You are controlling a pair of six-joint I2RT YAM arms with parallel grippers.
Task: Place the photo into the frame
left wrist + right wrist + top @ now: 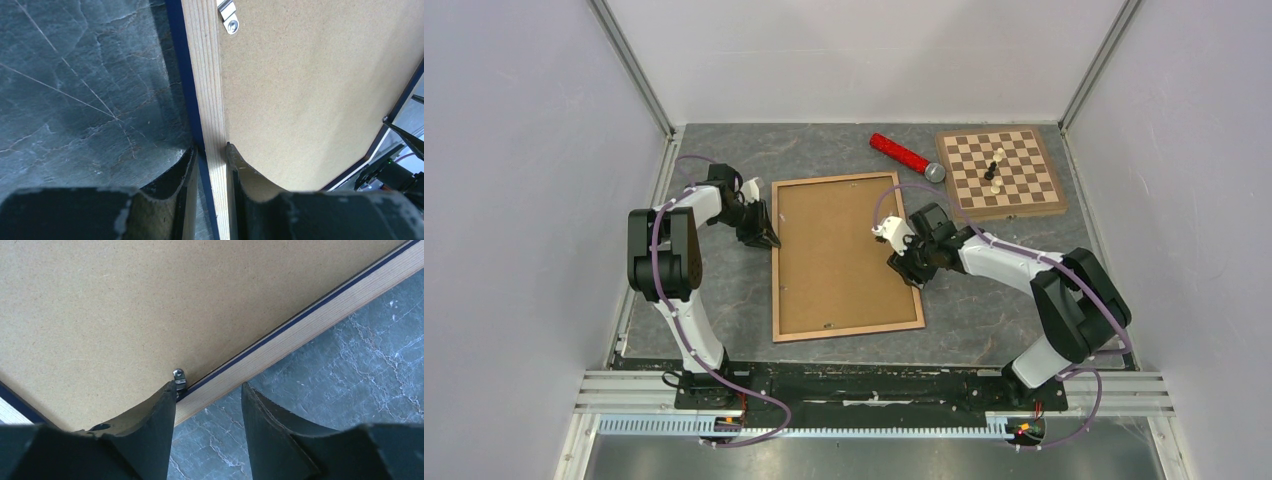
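Observation:
The frame (775, 270) lies flat in the middle of the table, its light wood face up, with a brown fibreboard panel (839, 255) filling it. The photo is hidden. My left gripper (767, 238) is shut on the frame's left rail (202, 75), one finger on each side of it (210, 148). My right gripper (902, 255) stands open over the right rail (320, 322). One fingertip (167, 395) is beside a small metal clip (179, 377) on the panel, and the other hangs over bare table.
A wooden chessboard (1024, 195) with three chess pieces (993, 172) sits at the back right. A red cylinder (900, 153) with a grey round end (935, 172) lies beside it, just behind the frame's far right corner. Grey walls close in on three sides.

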